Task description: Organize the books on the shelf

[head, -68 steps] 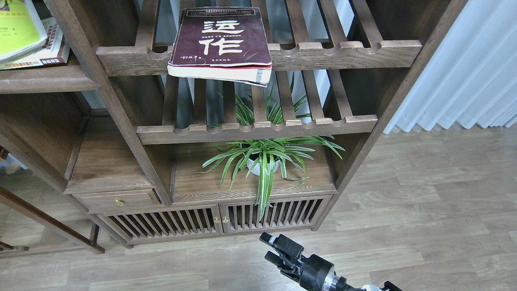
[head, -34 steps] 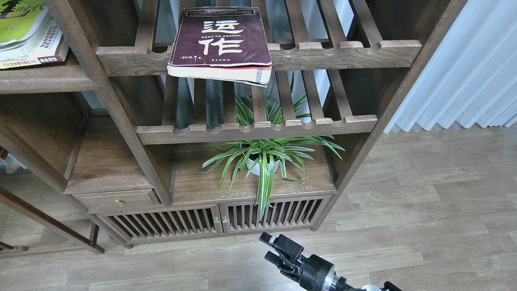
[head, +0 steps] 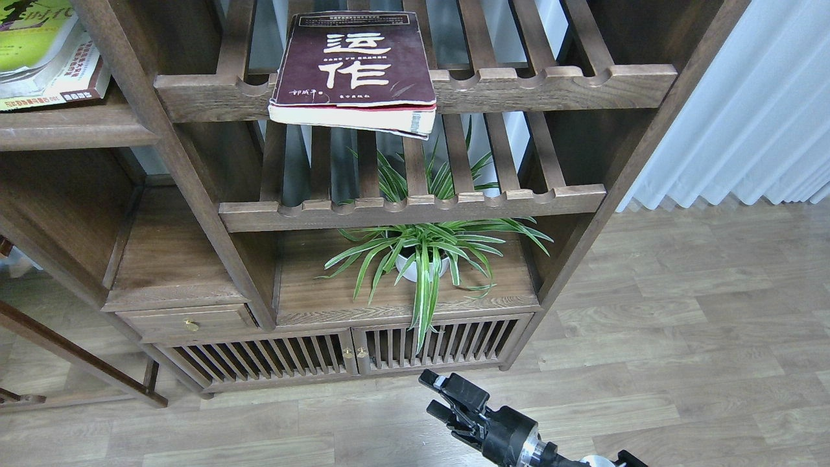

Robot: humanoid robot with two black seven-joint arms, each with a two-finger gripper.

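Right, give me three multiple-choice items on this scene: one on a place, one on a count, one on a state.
1. Where does the maroon book lie?
A. on the top slatted rack
B. on the floor
C. beside the plant

2. How many books are stacked on the shelf at upper left?
A. none
B. two
C. five

3. What does the right claw hold?
A. the maroon book
B. the plant
C. nothing

Key: 1 A, its front edge overhangs the rack's notched rail. 2 B, a green book lies on the book beneath it. 3 C, the claw sits low over the floor, fingers apart, touching nothing.
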